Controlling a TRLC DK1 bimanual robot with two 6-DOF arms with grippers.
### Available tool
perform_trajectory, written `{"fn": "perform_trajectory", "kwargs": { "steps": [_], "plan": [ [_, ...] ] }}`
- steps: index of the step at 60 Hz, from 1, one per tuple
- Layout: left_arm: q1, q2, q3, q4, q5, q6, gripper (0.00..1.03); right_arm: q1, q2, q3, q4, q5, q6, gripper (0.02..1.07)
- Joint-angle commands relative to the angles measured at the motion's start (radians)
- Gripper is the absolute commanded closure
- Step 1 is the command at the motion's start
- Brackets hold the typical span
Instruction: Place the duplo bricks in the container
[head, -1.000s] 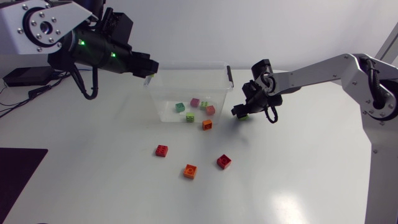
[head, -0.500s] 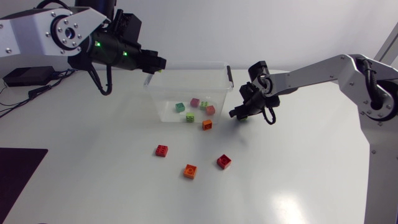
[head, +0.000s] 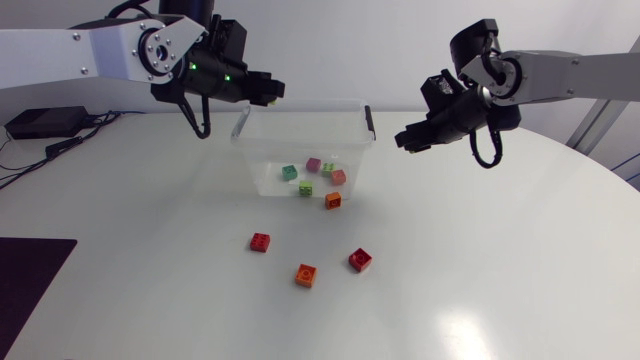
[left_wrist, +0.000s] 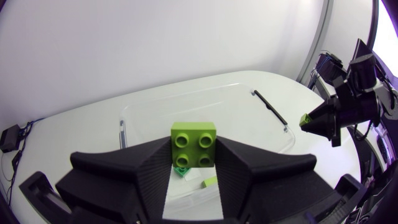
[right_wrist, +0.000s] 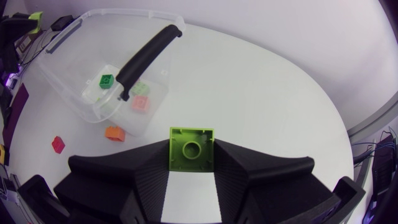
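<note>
Overhead, what our left gripper (head: 270, 90) and right gripper (head: 404, 140) hold beside the container (head: 248, 150) is too small to tell; our lime brick (left_wrist: 193, 144) half-hides a green brick (left_wrist: 181, 170) inside it.

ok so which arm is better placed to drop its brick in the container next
Left. The left gripper, shut on a green brick, hangs at the container's back rim; the right gripper, shut on a second green brick, is farther off beside it.
</note>
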Motion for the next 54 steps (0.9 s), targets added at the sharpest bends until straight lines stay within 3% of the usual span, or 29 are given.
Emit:
{"fn": "perform_trajectory", "kwargs": {
  "steps": [1, 12, 16, 17, 20, 22, 29, 43, 54],
  "plan": [
    [-0.008, 0.042, 0.075, 0.008, 0.01, -0.027, 0.75, 0.026, -0.056, -0.029, -0.028, -0.002, 0.025, 0.8],
    [-0.009, 0.094, 0.139, 0.002, -0.01, -0.025, 0.69, 0.081, -0.154, -0.004, -0.076, -0.002, 0.042, 0.8],
    [-0.006, 0.122, 0.161, 0.002, -0.033, -0.024, 0.43, 0.101, -0.179, 0.014, -0.089, -0.002, 0.047, 0.8],
    [-0.005, 0.122, 0.161, 0.0, -0.036, -0.024, 0.42, 0.104, -0.182, 0.016, -0.091, -0.002, 0.047, 0.8],
    [0.0, 0.134, 0.168, 0.003, -0.045, -0.024, 0.11, 0.123, -0.197, 0.042, -0.108, -0.002, 0.053, 0.8],
    [0.003, 0.135, 0.168, 0.003, -0.047, -0.024, 0.05, 0.13, -0.2, 0.056, -0.115, -0.002, 0.057, 0.8],
    [0.011, 0.119, 0.165, -0.038, -0.054, -0.019, 0.04, 0.163, -0.205, 0.128, -0.137, -0.002, 0.074, 0.8],
    [0.011, -0.021, 0.085, -0.314, -0.081, 0.024, 0.04, 0.238, -0.167, 0.281, -0.148, 0.027, 0.089, 0.8],
    [0.008, -0.174, -0.195, -0.334, -0.081, 0.072, 0.04, 0.262, -0.082, 0.39, -0.135, 0.029, 0.1, 0.8]
  ]
}}
